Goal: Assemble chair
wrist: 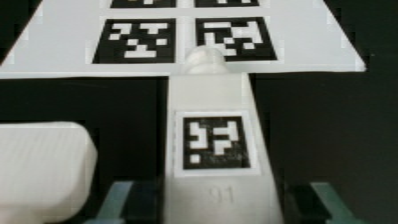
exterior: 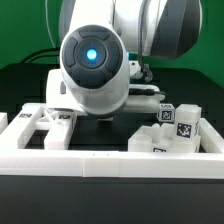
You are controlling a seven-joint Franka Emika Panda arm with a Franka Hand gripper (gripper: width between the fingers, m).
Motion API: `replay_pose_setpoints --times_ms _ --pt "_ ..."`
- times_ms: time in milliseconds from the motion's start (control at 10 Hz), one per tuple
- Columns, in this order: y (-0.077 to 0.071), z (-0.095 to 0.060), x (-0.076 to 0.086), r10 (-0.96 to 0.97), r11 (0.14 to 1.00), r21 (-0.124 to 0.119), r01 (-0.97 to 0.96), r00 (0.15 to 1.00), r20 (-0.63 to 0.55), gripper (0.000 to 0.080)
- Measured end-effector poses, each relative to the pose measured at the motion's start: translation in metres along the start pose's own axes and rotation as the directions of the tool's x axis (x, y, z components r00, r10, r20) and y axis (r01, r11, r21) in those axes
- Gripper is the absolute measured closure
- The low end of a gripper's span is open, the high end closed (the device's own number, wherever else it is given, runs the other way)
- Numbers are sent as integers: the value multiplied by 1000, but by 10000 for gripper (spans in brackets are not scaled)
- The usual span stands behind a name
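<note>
Pick-up step judged: matte-white tagged plastic bar [wrist: 215,125] straddled by claw [wrist: 217,205]; clamping cannot be told. Next: straight lift required.

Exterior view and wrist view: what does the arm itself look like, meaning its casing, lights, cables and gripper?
The arm has a glossy white, rounded casing with grey sections higher up. A dark round cap faces the camera, with a glowing blue light at its centre. Thin black cables run behind it. In the wrist view the gripper shows only two narrow greyish teal fingers.
</note>
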State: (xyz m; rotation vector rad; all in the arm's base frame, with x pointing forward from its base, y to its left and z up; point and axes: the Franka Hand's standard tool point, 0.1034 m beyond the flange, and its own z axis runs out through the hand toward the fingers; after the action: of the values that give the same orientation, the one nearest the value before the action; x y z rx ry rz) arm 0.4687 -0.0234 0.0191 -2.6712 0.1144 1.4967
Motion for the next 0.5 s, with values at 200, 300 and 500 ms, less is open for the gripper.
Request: replay_pose_setpoints --times_ms 200,300,500 --pt "-5 -15 -11 16 1000 2 -16 1000 12 515" --pt "-12 -32 -22 15 1000 -3 -15 1000 15 515" --pt "-18 -47 -26 1 1000 -6 -1 1000 -20 515"
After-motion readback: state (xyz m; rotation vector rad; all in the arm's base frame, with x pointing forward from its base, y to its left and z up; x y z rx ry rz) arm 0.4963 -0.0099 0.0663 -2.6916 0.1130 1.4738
